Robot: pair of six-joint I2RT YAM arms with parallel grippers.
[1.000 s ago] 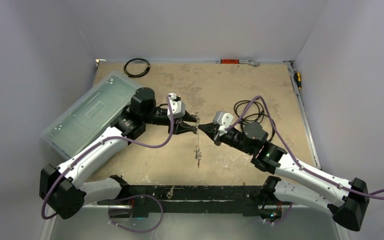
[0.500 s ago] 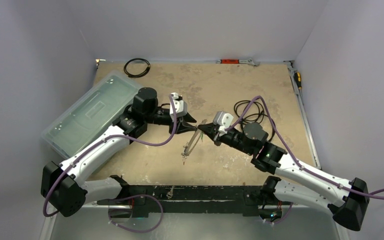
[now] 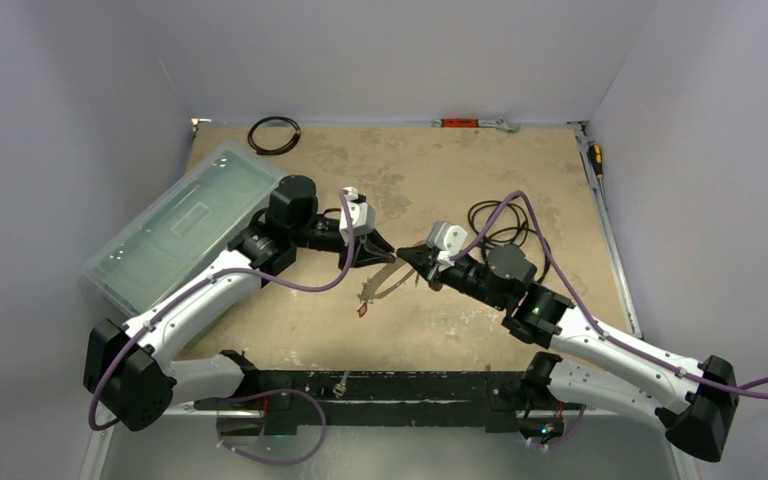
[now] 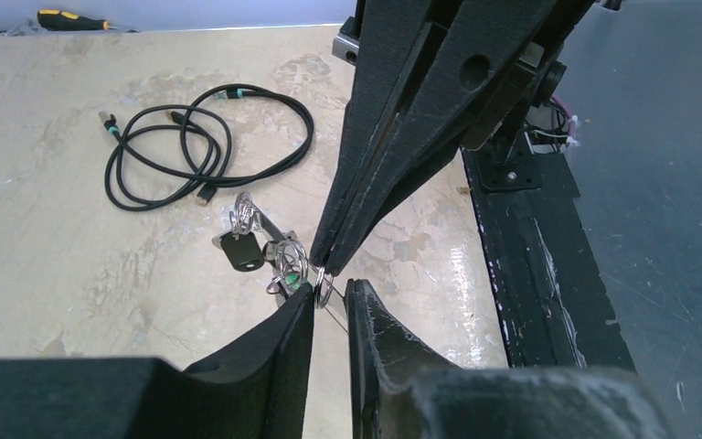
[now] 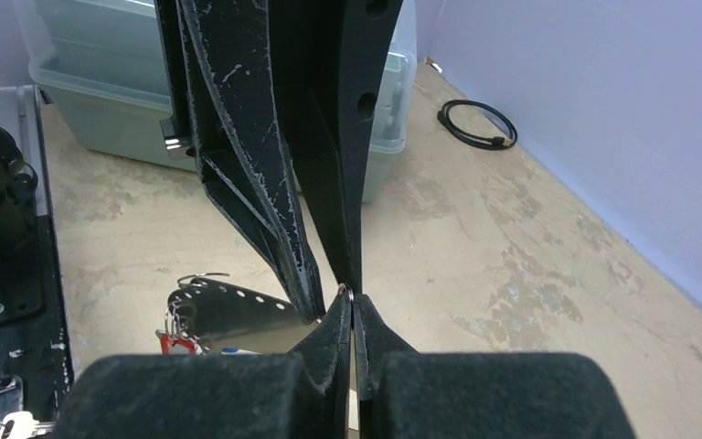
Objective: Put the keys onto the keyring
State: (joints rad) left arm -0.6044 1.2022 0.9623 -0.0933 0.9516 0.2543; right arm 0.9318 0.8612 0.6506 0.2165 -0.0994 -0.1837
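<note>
The keyring (image 3: 387, 284), a thin silvery hoop, hangs slanted between the two grippers over the table's middle. Several keys (image 3: 361, 308) dangle at its low left end, a red tag among them. My right gripper (image 3: 412, 258) is shut on the hoop's wire; in the right wrist view the wire (image 5: 347, 291) shows edge-on between its tips (image 5: 349, 304). My left gripper (image 4: 331, 291) faces it tip to tip, its jaws a narrow gap apart around the wire. Black- and green-tagged keys (image 4: 242, 249) hang just beyond. A red-tagged key (image 5: 175, 343) shows low on the left.
A clear lidded plastic box (image 3: 185, 225) lies under the left arm. A loose black cable (image 3: 495, 220) sits behind the right gripper, and a black coiled cable ring (image 3: 274, 135) lies at the back left. Tools rest along the back (image 3: 470, 123) and right (image 3: 595, 160) edges.
The hoop has tilted, swinging the keys from hanging straight down to low left. My left gripper's jaws have narrowed. The right gripper stays shut in place.
</note>
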